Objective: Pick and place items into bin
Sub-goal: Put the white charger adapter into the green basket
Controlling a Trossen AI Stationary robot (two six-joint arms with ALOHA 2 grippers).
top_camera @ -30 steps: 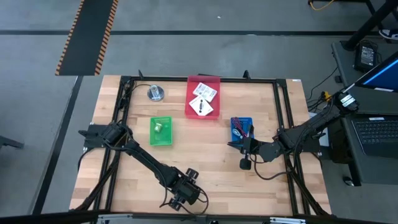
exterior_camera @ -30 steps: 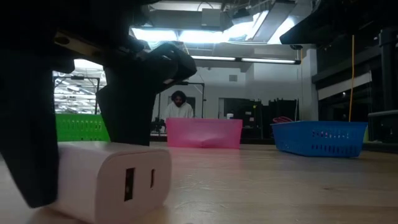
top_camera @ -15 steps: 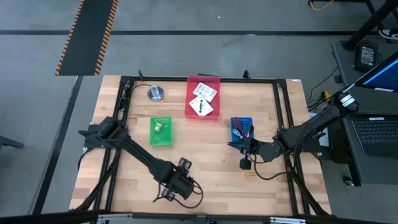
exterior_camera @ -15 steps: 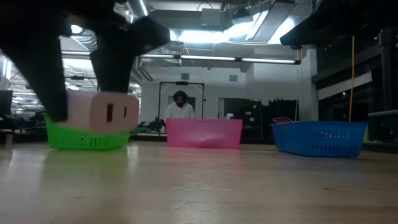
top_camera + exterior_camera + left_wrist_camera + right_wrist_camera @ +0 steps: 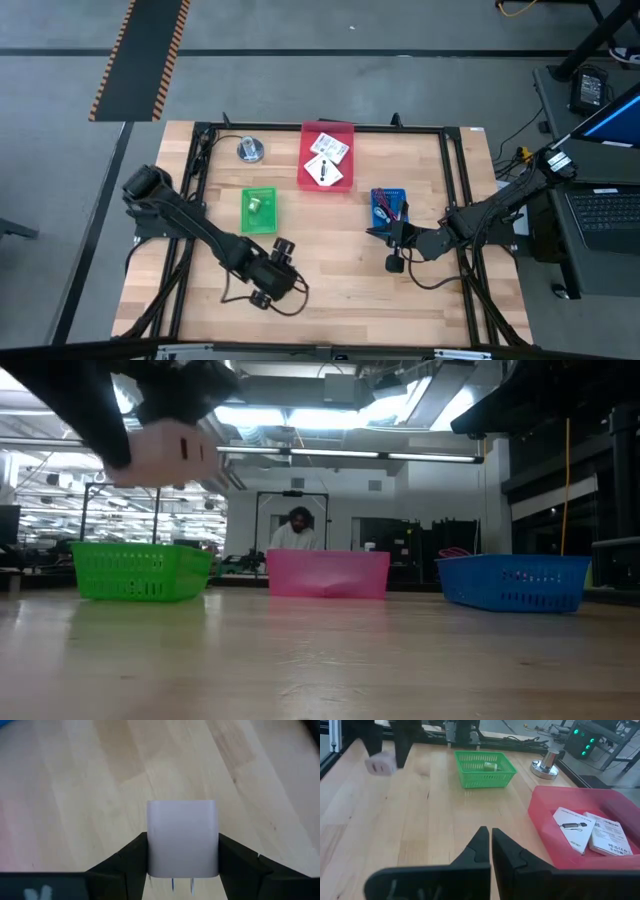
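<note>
Robotics lab: framed wooden table (image 5: 330,290), ceiling strip lights (image 5: 400,457), laptop (image 5: 608,212).

No text, label, brand or number can be read anywhere in these views. The two white cards (image 5: 592,834) in the red bin (image 5: 555,810), at the right of the right wrist view, carry dark print and a small drawing, but the lettering is too small to make out. The black-and-orange hazard stripes (image 5: 143,55) on the floor, upper left of the high view, are a marking only, without words
</note>
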